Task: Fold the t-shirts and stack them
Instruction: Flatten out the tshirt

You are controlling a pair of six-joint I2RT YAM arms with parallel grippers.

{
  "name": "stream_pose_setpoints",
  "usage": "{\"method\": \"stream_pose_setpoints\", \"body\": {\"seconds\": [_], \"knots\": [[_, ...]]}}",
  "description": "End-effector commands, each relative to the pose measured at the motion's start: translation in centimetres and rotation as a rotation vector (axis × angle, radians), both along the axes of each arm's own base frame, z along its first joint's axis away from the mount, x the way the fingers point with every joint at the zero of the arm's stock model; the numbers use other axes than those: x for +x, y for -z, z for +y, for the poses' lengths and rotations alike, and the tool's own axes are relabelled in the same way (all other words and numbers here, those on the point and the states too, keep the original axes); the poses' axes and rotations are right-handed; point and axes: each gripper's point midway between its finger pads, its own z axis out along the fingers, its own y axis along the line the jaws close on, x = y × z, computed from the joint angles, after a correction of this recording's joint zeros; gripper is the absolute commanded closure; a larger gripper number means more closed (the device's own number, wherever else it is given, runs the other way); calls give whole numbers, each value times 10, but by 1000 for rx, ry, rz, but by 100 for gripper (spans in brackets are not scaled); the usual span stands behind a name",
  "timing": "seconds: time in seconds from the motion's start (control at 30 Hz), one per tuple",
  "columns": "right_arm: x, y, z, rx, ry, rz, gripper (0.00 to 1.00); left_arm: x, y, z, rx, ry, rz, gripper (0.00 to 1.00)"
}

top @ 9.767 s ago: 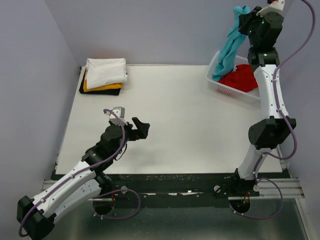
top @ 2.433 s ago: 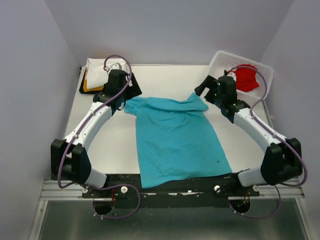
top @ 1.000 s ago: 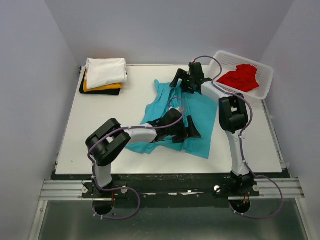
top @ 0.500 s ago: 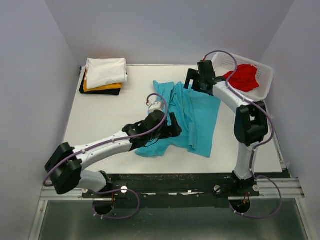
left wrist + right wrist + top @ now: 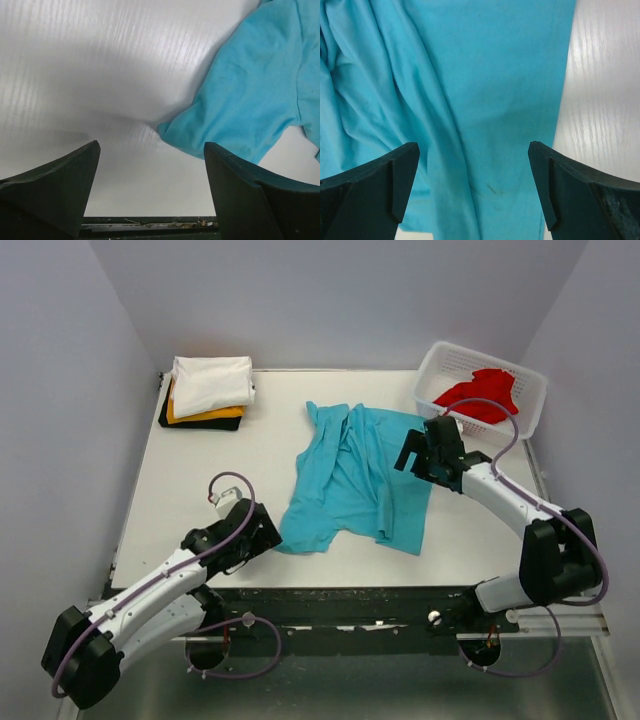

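There are five t-shirts on the table, and only one is out in the open. The teal t-shirt lies rumpled in the middle of the table between the two arms. It is bunched into long creases on its left half and smoother along its right edge, with one corner trailing toward the near side.

Three more make a neat folded stack at the far left corner: the white t-shirt on top, the yellow-orange t-shirt under it, and the black t-shirt at the bottom. The fifth, the red t-shirt, sits heaped in the single white basket at the far right.

The left fingers are low over the table just beside the teal shirt's near-left corner. They are spread wide with nothing between them. In the left wrist view that corner lies ahead of the gap, not pinched.

The right fingers hang over the teal shirt's right side, also spread wide and holding nothing. In the right wrist view cloth fills most of the space between them, with bare table past the shirt's edge on the right.
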Motion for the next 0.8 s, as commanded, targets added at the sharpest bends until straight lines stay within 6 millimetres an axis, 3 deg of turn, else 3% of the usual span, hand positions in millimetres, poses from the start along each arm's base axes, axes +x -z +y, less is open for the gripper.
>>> {"method": "stream_pose_setpoints", "body": {"seconds": [0.0, 0.2, 0.3, 0.37, 0.43, 0.6, 0.77], "knots": [[-15, -7, 2, 57, 2, -26, 0, 0, 1, -29, -186, 84, -17, 20], [-29, -4, -9, 28, 30, -8, 0, -4, 19, -37, -182, 127, 71, 45], [-34, -4, -9, 30, 26, -4, 0, -2, 26, -42, -185, 141, 87, 50], [-39, -3, -9, 36, 18, 1, 0, -3, 27, -50, -209, 166, 102, 68], [-44, -4, -11, 32, 15, 3, 0, -3, 26, -56, -227, 200, 109, 98], [-61, -1, -12, 30, -22, 29, 0, -2, 29, -50, -199, 188, 104, 100], [-104, 19, -9, 41, -81, 171, 0, -1, 22, -49, -213, 176, 72, 100]]}}
